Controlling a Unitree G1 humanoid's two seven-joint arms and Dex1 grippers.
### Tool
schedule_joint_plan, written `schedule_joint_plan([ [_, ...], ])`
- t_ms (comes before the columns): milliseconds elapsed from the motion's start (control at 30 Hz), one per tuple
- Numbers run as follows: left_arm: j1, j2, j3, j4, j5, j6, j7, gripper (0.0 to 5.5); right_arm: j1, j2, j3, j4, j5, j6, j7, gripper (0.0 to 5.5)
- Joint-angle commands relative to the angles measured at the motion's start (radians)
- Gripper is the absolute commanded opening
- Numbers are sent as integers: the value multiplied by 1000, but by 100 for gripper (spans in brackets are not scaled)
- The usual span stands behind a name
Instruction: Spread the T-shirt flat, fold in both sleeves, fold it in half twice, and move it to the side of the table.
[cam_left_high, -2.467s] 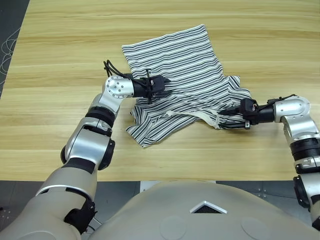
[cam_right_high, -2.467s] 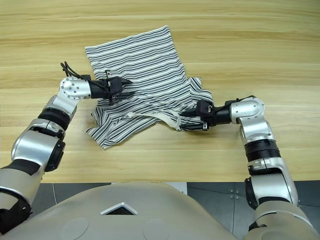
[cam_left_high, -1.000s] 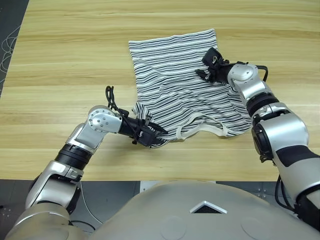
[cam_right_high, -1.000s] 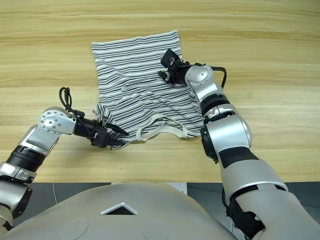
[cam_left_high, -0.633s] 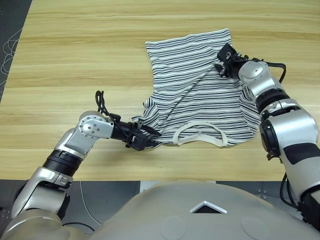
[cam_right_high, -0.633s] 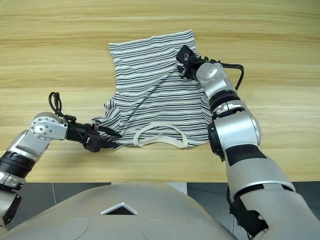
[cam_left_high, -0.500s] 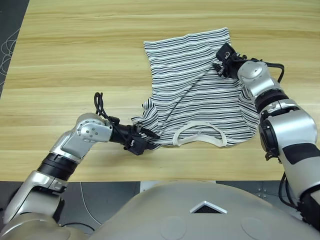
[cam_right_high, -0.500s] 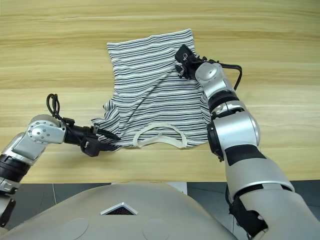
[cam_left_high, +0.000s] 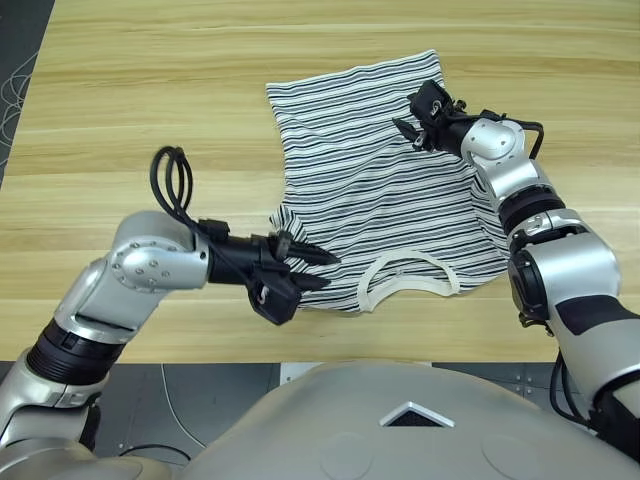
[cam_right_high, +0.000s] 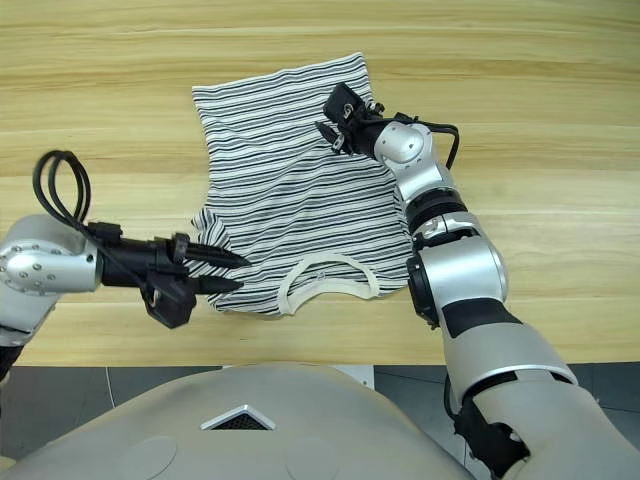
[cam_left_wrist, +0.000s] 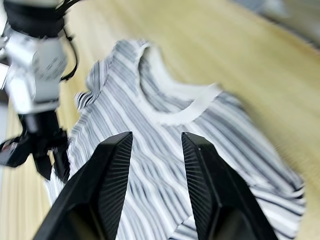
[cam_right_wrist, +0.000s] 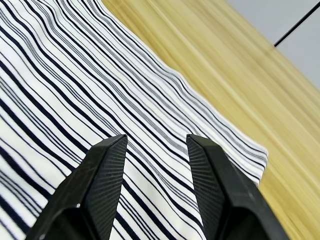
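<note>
A black-and-white striped T-shirt (cam_left_high: 380, 190) lies mostly spread on the wooden table (cam_left_high: 130, 120). Its white collar (cam_left_high: 408, 280) faces the near edge and its hem is on the far side. A bunched fold (cam_left_high: 287, 218) sits at its near left. My left gripper (cam_left_high: 328, 271) hovers open over the shirt's near left corner, holding nothing. In the left wrist view, that gripper (cam_left_wrist: 155, 137) has the collar (cam_left_wrist: 175, 107) beyond its fingers. My right gripper (cam_left_high: 405, 133) is open, low over the far right of the shirt. In the right wrist view, it (cam_right_wrist: 156, 140) has stripes between its fingers.
Bare table surrounds the shirt, with wide room to the left (cam_left_high: 130, 180) and along the far side (cam_left_high: 300, 30). The table's near edge (cam_left_high: 400, 352) runs just below the collar. Dark floor (cam_left_high: 20, 60) shows past the left edge.
My left gripper has come off the shirt's near left edge and risen. The near left corner now lies on the table. My right gripper has moved to the far right part.
</note>
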Motion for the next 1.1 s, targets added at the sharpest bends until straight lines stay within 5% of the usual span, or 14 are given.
schedule_joint_plan([
  [33,-132,-145,-32,393,66,-2,81,183,73,-69,-60,-167,67,0,36,218],
  [167,-99,-222,-180,741,236,-141,119,183,110,-119,-99,-322,109,56,49,218],
  [300,29,-92,-238,678,21,-94,-199,183,126,-154,-113,-425,120,109,52,218],
  [500,65,51,-182,664,-47,-81,-247,183,123,-188,-143,-492,145,153,43,218],
  [1100,-183,-21,-175,1040,154,-236,-4,183,264,-165,-113,-696,148,219,50,218],
])
